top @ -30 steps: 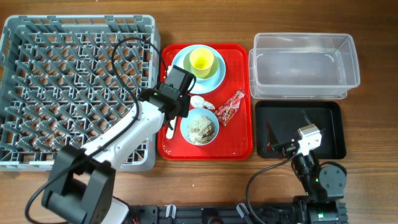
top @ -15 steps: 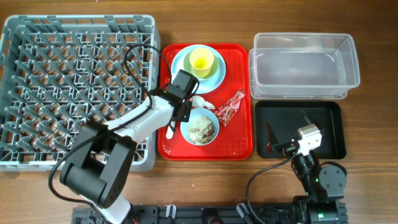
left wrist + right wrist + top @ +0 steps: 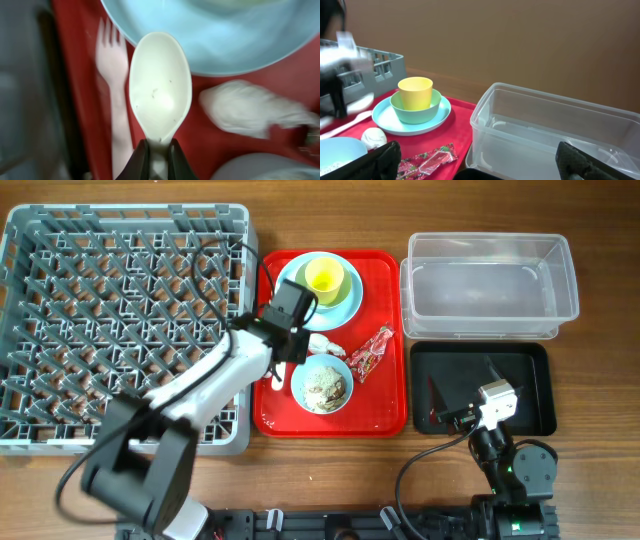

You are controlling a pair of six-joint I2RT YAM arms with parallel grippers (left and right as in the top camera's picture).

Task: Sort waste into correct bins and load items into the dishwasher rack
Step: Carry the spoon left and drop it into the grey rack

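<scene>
Now L gripper (image 3: 159,152) clamps white spoon (image 3: 160,85) at neck, bowl speckled, fork (image 3: 114,65) just beside; R gripper (image 3: 480,165) jaws apart.

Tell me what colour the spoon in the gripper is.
The spoon is white, clearest in the left wrist view.

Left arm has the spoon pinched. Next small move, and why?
Probably lift it straight up a little, then carry it toward the dishwasher rack. The left jaws are shut on the neck of the spoon, with the fork close beside it and the blue plate just ahead, so dragging sideways might knock either.
</scene>
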